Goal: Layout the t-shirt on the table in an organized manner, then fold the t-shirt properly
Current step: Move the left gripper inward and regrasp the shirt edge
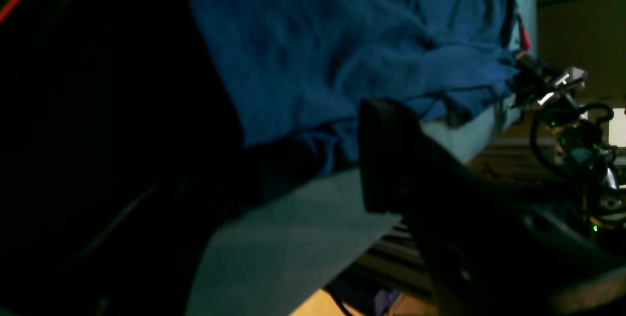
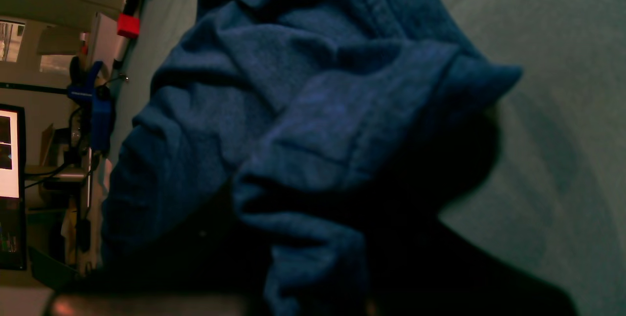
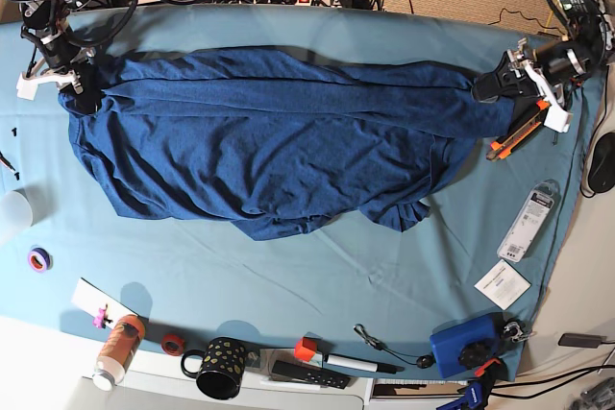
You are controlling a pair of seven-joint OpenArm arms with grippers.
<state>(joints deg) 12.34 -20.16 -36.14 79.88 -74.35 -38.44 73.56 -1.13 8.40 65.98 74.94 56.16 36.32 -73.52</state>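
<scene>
The dark navy t-shirt (image 3: 269, 132) lies stretched sideways across the far half of the teal table (image 3: 288, 280), its lower part bunched and wrinkled. My left gripper (image 3: 492, 86) is at the shirt's right end and is part open around the fabric. In the left wrist view the t-shirt (image 1: 342, 37) runs in between the dark fingers (image 1: 386, 154). My right gripper (image 3: 79, 93) is shut on the shirt's left end. In the right wrist view the folded cloth (image 2: 303, 110) drapes over the gripper (image 2: 313, 247) and hides its tips.
An orange cutter (image 3: 514, 136), a package (image 3: 531, 211) and a card (image 3: 502, 284) lie at the right. A mug (image 3: 223, 367), bottle (image 3: 117, 350), red cube (image 3: 306, 349), marker (image 3: 356, 364) and blue box (image 3: 463, 348) line the near edge. Tape roll (image 3: 38, 259) at left.
</scene>
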